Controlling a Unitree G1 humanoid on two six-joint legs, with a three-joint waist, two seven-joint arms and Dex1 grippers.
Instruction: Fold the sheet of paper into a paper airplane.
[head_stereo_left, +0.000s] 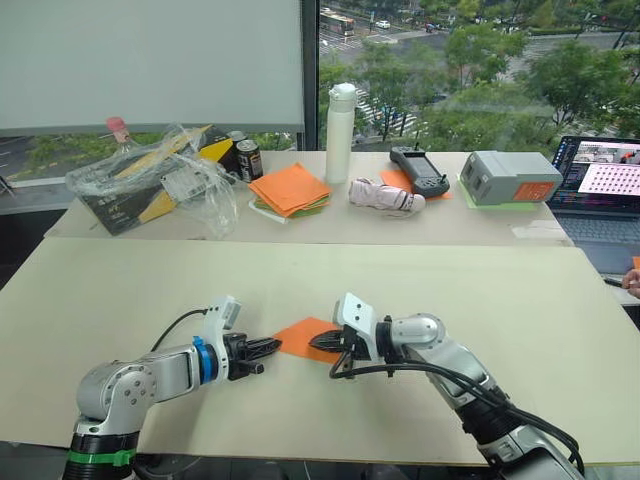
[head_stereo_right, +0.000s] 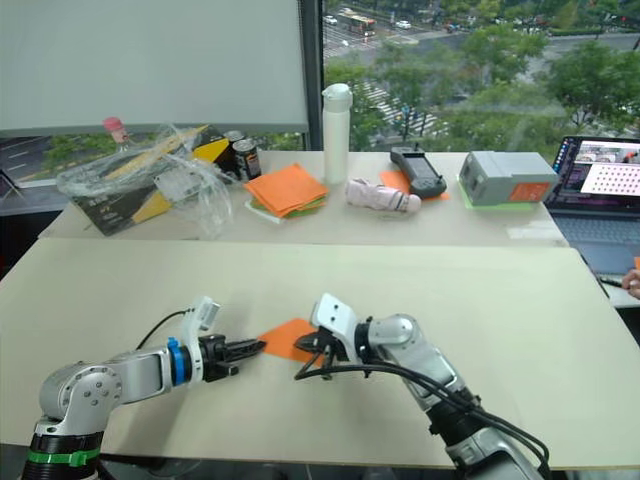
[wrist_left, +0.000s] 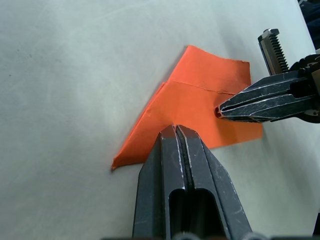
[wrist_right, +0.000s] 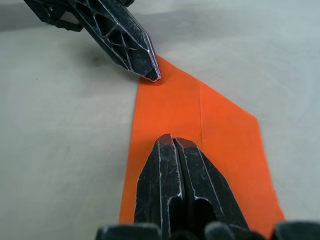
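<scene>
The sheet of paper (head_stereo_left: 300, 333), bright orange, lies folded on the near table as a small layered piece with a slanted edge and a crease across it (wrist_left: 200, 100). My left gripper (head_stereo_left: 275, 345) is shut, and its tip rests at the paper's left edge (wrist_right: 154, 75). From the other side, my right gripper (head_stereo_left: 316, 343) is also shut and its tip presses down on the paper's top face (wrist_right: 171, 140). The two tips point at each other, a short gap apart (wrist_left: 218, 111). Neither gripper has paper between its fingers.
On the back table are a stack of orange and green sheets (head_stereo_left: 290, 190), a white bottle (head_stereo_left: 341, 133), a plastic-wrapped box (head_stereo_left: 150, 180), cans (head_stereo_left: 248, 160), a handheld controller (head_stereo_left: 418, 170), a grey box (head_stereo_left: 503, 178) and a laptop (head_stereo_left: 605, 185). A person's hand (head_stereo_left: 632, 282) shows at the right edge.
</scene>
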